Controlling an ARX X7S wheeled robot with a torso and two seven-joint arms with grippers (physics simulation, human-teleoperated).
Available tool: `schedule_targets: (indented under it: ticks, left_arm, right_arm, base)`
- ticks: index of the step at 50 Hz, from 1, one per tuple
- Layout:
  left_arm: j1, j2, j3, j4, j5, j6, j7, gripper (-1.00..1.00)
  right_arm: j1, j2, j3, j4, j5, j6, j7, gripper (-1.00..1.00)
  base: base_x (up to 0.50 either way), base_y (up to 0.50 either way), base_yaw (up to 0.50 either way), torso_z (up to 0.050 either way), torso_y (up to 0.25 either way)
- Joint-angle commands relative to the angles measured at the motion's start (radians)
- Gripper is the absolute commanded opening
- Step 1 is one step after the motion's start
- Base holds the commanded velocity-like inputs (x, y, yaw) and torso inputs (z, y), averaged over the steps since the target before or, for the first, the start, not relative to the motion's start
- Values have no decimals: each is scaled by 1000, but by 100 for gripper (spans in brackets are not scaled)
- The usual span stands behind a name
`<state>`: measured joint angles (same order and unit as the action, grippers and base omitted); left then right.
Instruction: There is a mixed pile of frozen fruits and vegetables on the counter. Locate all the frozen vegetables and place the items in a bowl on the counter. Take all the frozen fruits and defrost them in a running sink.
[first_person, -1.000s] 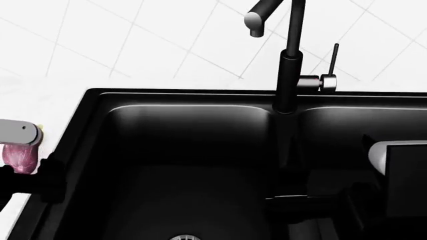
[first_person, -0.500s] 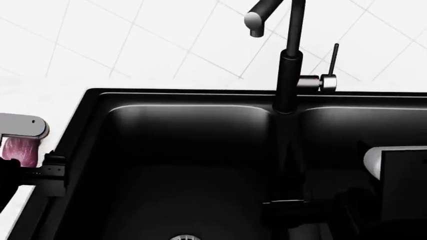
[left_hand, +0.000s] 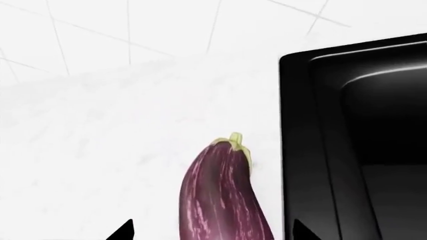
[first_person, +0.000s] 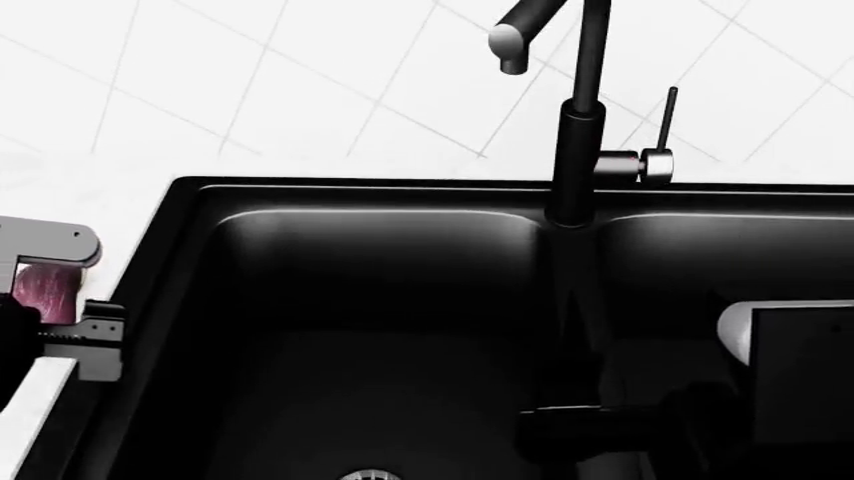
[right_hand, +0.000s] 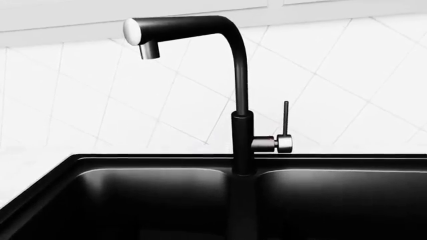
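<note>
Eggplant (left_hand: 223, 200): one, purple with green cap, lower centre of left wrist frame, over white counter (left_hand: 100, 150) just beside the double black sink (left_hand: 353, 140); one tap (right_hand: 240, 100) centre frame in right wrist view. Left gripper (left_hand: 210, 232) spread wide, fingertips flanking the eggplant, contact not discernible; right gripper (first_person: 587, 425) at lower right of head frame, opening cannot be told.

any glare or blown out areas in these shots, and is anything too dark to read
Left wrist view: the counter is washed out almost pure white, tile lines faint; the eggplant stays crisp. Head view: the sink is near black, shaped only by thin rim highlights, and the right claw blends into it. Right wrist view: the tap is sharply silhouetted, with soft basin sheen.
</note>
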<state>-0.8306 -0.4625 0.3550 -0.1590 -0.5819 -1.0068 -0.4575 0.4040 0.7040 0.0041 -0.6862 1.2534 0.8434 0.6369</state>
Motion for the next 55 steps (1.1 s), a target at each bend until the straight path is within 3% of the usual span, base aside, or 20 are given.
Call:
schedule_targets:
  ticks: [1, 19, 20, 31, 44, 46, 55]
  left_arm:
    - [-3, 20, -10, -70, 30, 59, 53, 100]
    - [-21, 29, -10, -145, 32, 76, 71, 100]
    - [-18, 26, -13, -132, 29, 76, 70, -100]
    - [-17, 10, -62, -40, -12, 18, 26, -100]
    - [10, -24, -168, 252, -122, -101, -60, -100]
    - [22, -39, -144, 304, -99, -87, -73, -100]
    - [83, -46, -272, 504, -238, -201, -140, -100]
  right_arm:
    - [-3, -23, 25, 4, -20, -6, -28, 100]
    - [-12, -27, 14, 11, -33, -13, -34, 100]
    - [-11, -27, 13, 9, -32, -12, -31, 100]
    - [-1, -24, 7, 13, -26, -7, -26, 100]
    - [9, -9, 19, -5, -10, -6, -12, 100]
    - [8, -3, 21, -10, -11, -4, -7, 100]
    - [18, 24, 41, -47, -5, -1, 20, 100]
  base:
    - [0, 0, 0, 0, 0]
    - [0, 0, 0, 0, 0]
    - [0, 0, 0, 0, 0]
    - [0, 0, 0, 0, 0]
    - [0, 0, 0, 0, 0]
    - [0, 0, 0, 0, 5]
    - [0, 0, 0, 0, 0]
